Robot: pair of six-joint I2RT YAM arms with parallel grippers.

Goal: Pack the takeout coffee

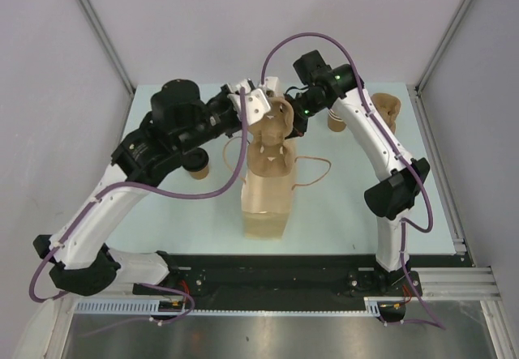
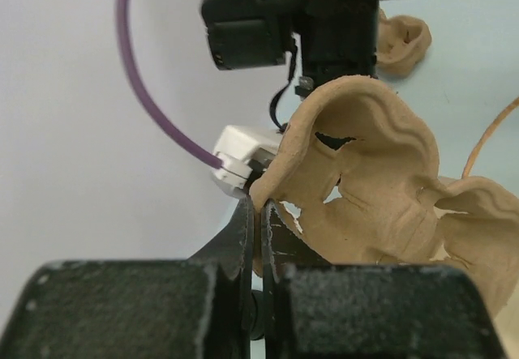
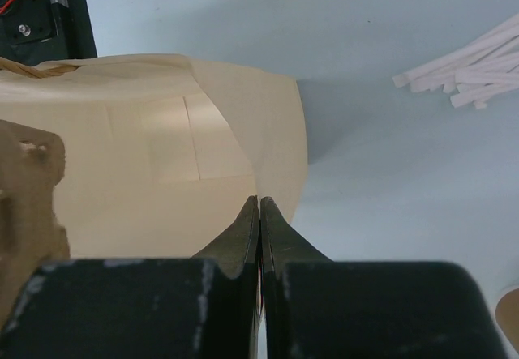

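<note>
Closest to the lenses, both pairs of black jaws are clenched. Those of the left arm [image 1: 122, 201] pinch the thin rim of a moulded pulp cup carrier [image 2: 373, 181] and hold it tilted above the mouth of the paper bag [image 1: 263, 201]. Those of the right arm [image 1: 375, 144] are closed on the bag's upper edge, where the cream paper runs right into their tips in the right wrist view. The split looks deliberate: one arm steadies the bag's mouth so it cannot fold shut, and the other feeds the carrier in. I judge the carrier to be at most partly inside, though its depth cannot be told from above.

The takeout coffee [image 1: 197, 165], a tan cup with a black lid, stands upright on the bench [image 1: 365, 205] left of the bag, under the left forearm. Neither arm touches it, and it is not yet packed.

A spare carrier [image 1: 388, 108] and a tan paper cup [image 1: 336, 121], half hidden, sit at the far right beside the right arm. A loose bundle of white strips [image 3: 466, 71] lies well apart from the bag.

The bench is a pale blue-green matt sheet, and the bag's twine handles stick out above it. Plain grey panels on metal posts [image 1: 97, 27] close in three sides.
</note>
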